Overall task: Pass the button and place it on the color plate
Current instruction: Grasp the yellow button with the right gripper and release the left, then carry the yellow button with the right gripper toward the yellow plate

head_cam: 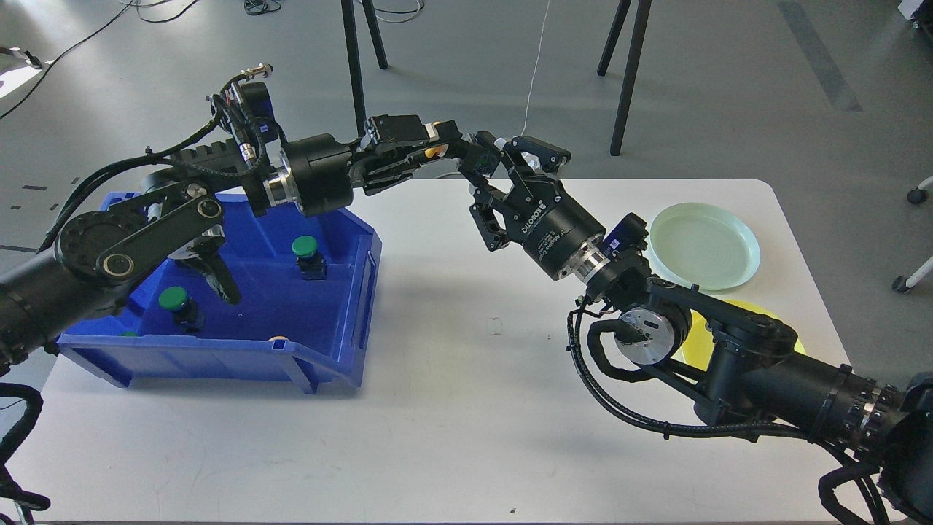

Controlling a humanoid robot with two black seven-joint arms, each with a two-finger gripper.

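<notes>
Right arm (765, 364) nearest, grippers meeting above table's far edge (656, 182), bare tabletop between

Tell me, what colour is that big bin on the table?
Blue. The bin shows clearly in the head view, holding green-capped buttons.

Above the white table (452, 379), the left gripper (430, 149) pinches an orange-capped button (436, 151) that meets the right gripper (485, 179), with green buttons (305, 248) in the blue bin (321, 350) and a pale green plate (704, 246) beside a yellow plate (700, 339).
</notes>
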